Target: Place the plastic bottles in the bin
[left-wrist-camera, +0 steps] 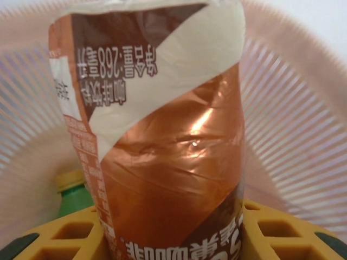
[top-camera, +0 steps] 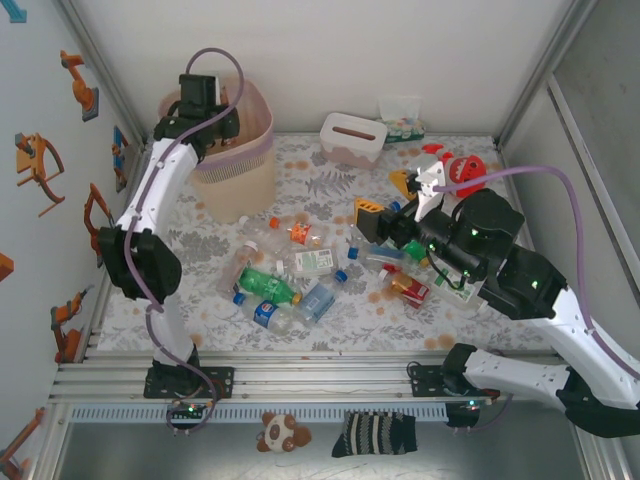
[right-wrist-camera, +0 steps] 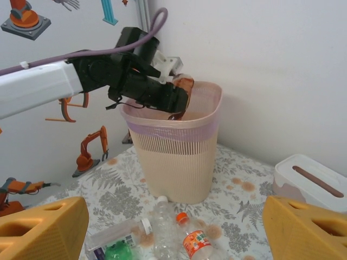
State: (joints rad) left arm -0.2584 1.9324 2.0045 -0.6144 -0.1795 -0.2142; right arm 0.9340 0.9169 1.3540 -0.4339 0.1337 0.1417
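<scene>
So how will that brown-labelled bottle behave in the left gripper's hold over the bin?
The brown-labelled bottle has a glossy, creased wrap, so it is probably slick and may slip in the left gripper. The creases hint at thin, yielding walls. Released, it should drop into the bin below.

Patterned table: bottles, bin, maybe plush

Both arms had white shells with black joints: the left arm, the right arm dotted with green lights. Lilac cables looped along them. Yellow fingers bore rectangular recesses.
</scene>
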